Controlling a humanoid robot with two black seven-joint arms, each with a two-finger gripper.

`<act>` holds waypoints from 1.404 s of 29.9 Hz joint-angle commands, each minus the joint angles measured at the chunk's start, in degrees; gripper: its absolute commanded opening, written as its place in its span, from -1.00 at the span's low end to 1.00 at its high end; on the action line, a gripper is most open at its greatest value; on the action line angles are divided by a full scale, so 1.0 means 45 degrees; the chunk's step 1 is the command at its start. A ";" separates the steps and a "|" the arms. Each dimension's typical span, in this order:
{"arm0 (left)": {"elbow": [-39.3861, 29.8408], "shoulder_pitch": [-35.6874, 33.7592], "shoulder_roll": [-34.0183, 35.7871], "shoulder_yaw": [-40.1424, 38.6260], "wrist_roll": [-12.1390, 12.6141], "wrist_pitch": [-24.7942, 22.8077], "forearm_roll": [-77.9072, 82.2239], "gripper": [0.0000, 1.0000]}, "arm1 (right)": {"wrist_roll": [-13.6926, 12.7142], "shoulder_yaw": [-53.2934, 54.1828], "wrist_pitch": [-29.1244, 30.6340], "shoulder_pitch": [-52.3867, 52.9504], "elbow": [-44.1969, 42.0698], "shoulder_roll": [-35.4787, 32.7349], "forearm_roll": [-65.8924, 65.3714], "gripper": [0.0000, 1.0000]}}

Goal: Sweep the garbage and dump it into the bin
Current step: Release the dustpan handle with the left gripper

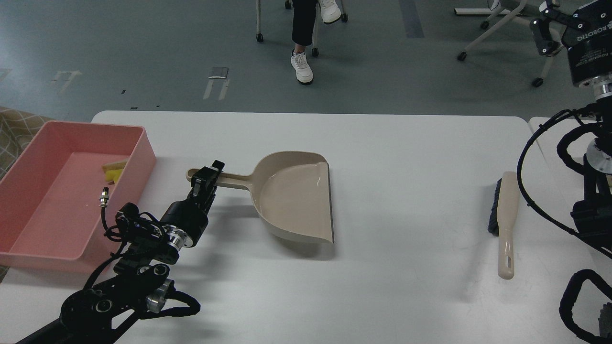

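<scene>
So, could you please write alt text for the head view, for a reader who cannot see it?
Above a white table, the left gripper is at the handle of an empty beige dustpan. Yellow garbage lies in the pink bin; a brush lies at right.

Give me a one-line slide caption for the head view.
Garbage already in the pink bin, left gripper at the empty dustpan handle, brush lying apart at right.

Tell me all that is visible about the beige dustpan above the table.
The dustpan looks like smooth, glossy beige plastic: a wide shallow scoop and a narrow handle. It is held above the white table, empty, mouth toward the right, handle toward the pink bin. The left gripper is at the handle's end and grips it.
</scene>
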 commanded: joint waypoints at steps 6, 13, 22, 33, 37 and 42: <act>0.0020 0.0026 0.0030 0.0103 -0.0035 0.0027 0.0001 -0.99 | 0.0000 0.0099 -0.0003 -0.0004 -0.0034 -0.0007 0.0010 1.00; 0.0020 0.0046 0.0089 0.0084 -0.0015 0.0027 0.0001 -0.49 | 0.0000 0.0100 -0.0003 -0.0043 -0.0054 -0.0007 0.0010 1.00; 0.0020 0.0065 0.0089 0.0084 -0.0015 0.0125 0.0001 -0.15 | 0.0000 0.0100 -0.0003 -0.0043 -0.0093 -0.0007 0.0049 1.00; 0.0020 0.0085 0.0303 -0.0053 -0.0015 0.0105 -0.0019 0.13 | 0.0000 0.0119 0.0016 -0.0082 -0.0132 0.0013 0.0127 1.00; 0.0020 0.0163 0.0927 0.0064 -0.0015 0.0086 -0.0019 0.26 | 0.0000 0.0119 0.0016 -0.0102 -0.0171 0.0013 0.0127 1.00; 0.0020 0.0144 0.0987 0.0025 0.0004 0.0066 -0.0058 0.30 | 0.0000 0.0119 0.0016 -0.0239 -0.0093 0.0051 0.0147 1.00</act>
